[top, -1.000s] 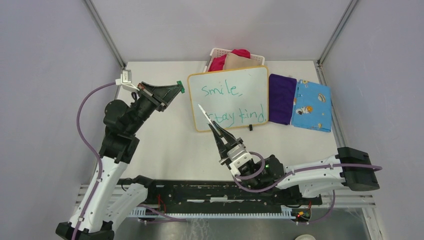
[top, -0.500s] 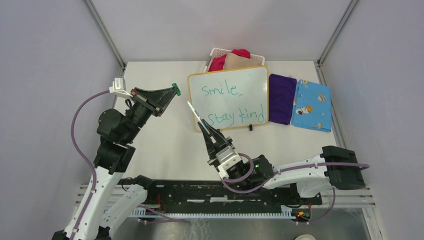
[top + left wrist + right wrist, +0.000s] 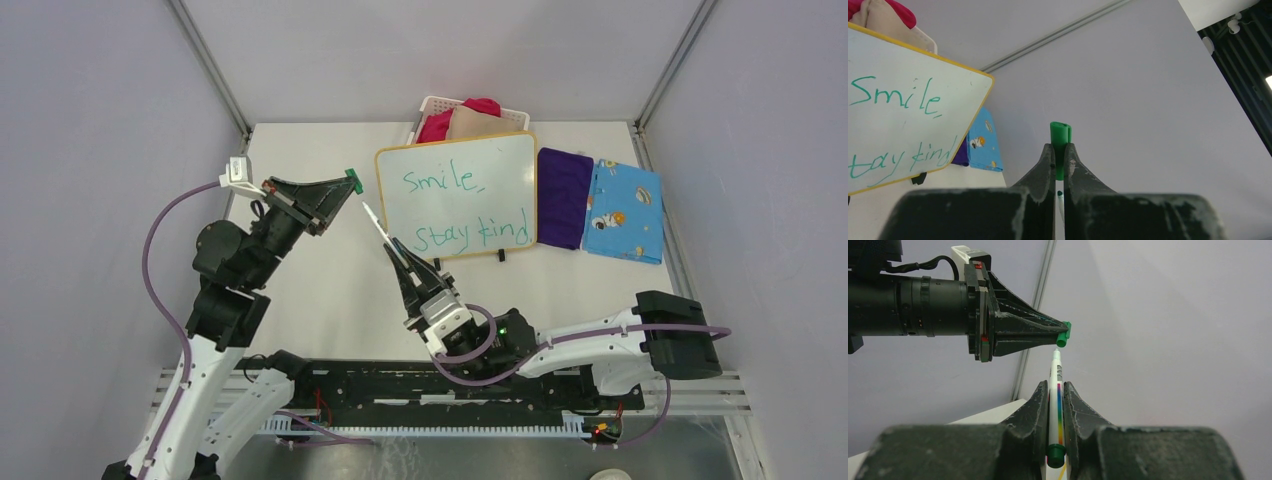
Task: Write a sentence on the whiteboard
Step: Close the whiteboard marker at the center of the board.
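The whiteboard (image 3: 505, 165) — yellow-framed — bears the sentence (image 3: 470, 235) (green, two lines).

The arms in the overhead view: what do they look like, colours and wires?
The left arm and right arm have white shells with black joints, and a purple cable loops along each. The left gripper and right gripper are black tapering wedges with scuffed tips.

You are looking at a whiteboard (image 3: 500, 165) that is showing a smooth white face with green writing on it. The marker (image 3: 1054, 405) and green cap (image 3: 1060, 135) are gleaming like smooth plastic, while the fingers (image 3: 1035, 407) of the right gripper (image 3: 1054, 386) are showing matt, scuffed black plastic. The purple cloth (image 3: 563, 197) is looking soft and dull.
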`<state>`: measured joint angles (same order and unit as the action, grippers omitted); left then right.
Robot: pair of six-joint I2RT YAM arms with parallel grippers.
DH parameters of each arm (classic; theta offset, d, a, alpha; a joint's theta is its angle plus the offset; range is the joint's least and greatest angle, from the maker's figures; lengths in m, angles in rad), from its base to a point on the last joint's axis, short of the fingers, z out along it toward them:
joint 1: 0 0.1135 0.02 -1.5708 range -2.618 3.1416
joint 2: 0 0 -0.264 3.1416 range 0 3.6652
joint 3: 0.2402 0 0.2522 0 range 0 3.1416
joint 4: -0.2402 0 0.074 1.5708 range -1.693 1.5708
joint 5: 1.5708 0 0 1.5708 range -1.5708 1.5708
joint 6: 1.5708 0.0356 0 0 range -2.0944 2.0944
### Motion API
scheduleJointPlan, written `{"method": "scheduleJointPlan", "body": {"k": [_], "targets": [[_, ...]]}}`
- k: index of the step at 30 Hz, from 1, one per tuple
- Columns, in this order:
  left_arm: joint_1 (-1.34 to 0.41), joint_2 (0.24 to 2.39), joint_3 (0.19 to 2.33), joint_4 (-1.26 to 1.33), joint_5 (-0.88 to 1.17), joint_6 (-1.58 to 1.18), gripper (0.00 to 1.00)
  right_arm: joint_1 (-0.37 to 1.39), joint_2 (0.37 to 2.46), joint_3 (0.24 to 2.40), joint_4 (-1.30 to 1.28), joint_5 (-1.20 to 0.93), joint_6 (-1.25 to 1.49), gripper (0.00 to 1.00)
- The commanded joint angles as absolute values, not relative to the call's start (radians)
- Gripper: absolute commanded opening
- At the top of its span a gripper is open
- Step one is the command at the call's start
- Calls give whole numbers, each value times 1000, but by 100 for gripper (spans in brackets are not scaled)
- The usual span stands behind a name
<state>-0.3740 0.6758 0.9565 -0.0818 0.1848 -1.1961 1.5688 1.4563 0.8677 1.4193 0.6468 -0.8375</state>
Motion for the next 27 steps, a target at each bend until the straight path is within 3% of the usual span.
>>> {"method": "scheduleJointPlan", "body": {"k": [1, 27], "targets": [[-382, 664, 1000, -75, 190, -1213, 2, 1574, 1461, 918, 1443, 644, -818, 0], [-394, 646, 993, -80, 199, -1199, 2, 1565, 1488, 950, 1468, 683, -828, 0]]}}
